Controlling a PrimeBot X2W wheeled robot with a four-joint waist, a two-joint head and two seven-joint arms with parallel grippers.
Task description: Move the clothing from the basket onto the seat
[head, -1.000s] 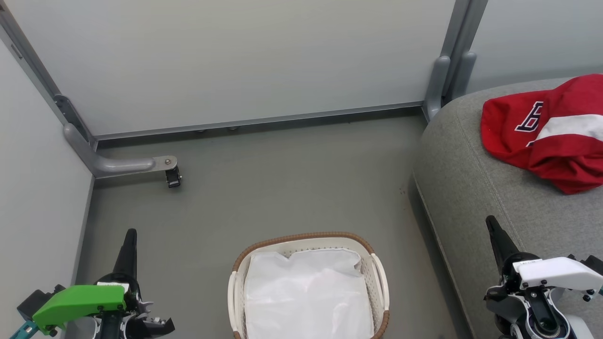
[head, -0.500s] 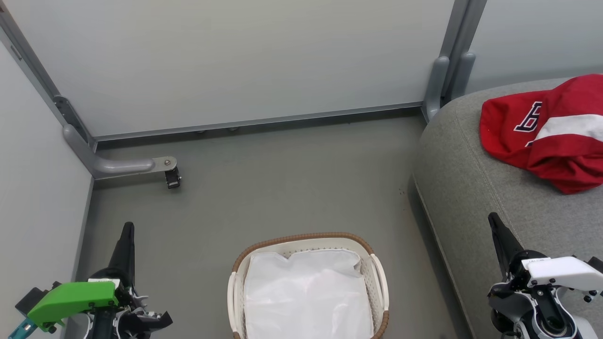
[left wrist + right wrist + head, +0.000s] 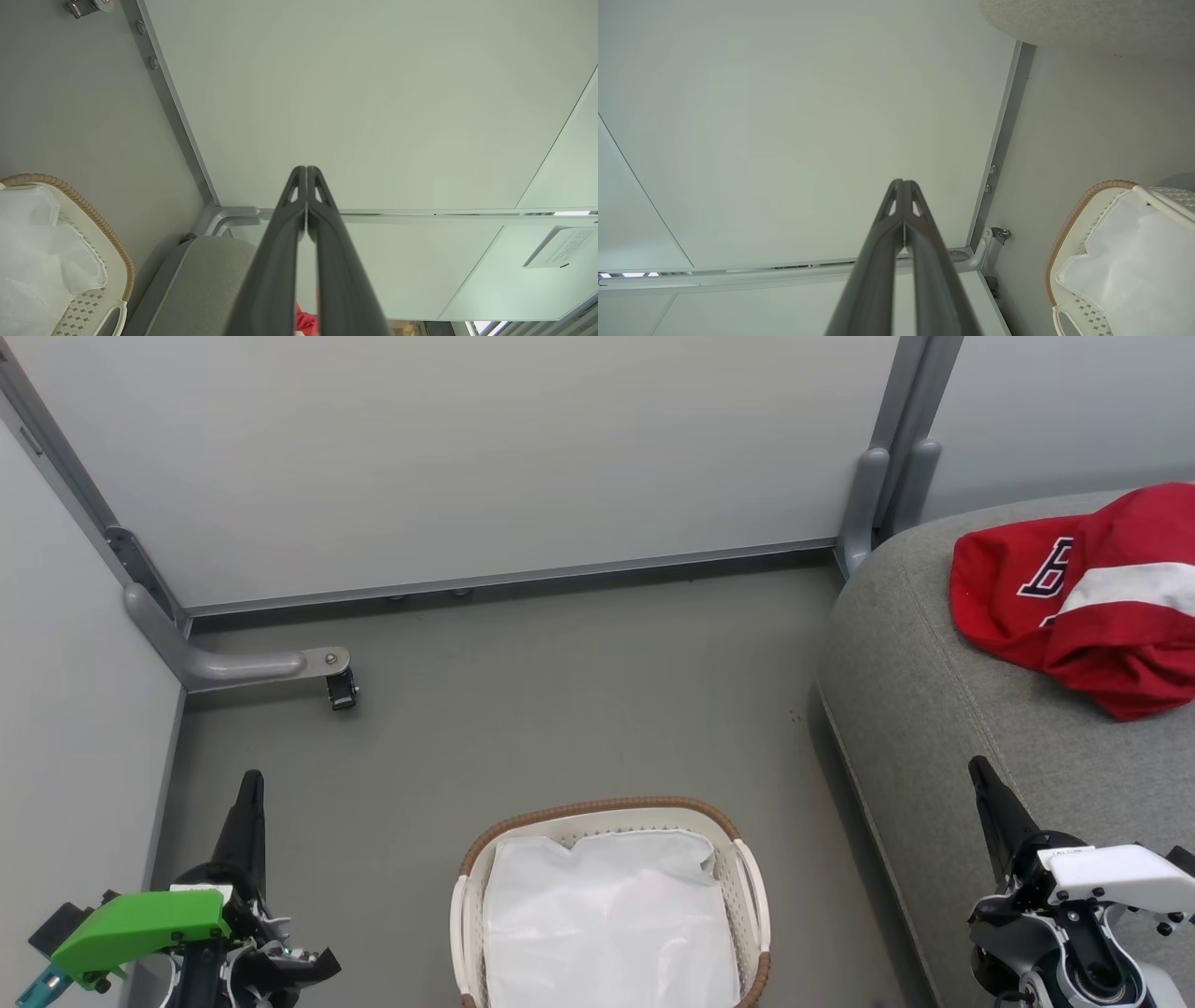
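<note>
Hands: your left hand (image 3: 250,782) and right hand (image 3: 977,769) were each shut, empty.
Risk: reaching into the basket (image 3: 597,805) could have snagged its liner (image 3: 607,915).

One oval white perforated brown-rimmed plastic basket (image 3: 597,805) between left hand (image 3: 250,780) and right hand (image 3: 977,768); one white liner cloth (image 3: 607,924); one grey woven-fabric seat cushion (image 3: 934,709); one bright red white-striped clothing heap (image 3: 1083,607) (pieces uncountable).

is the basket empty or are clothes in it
Empty: the basket holds its white liner alone; the red clothing lies on the seat.
</note>
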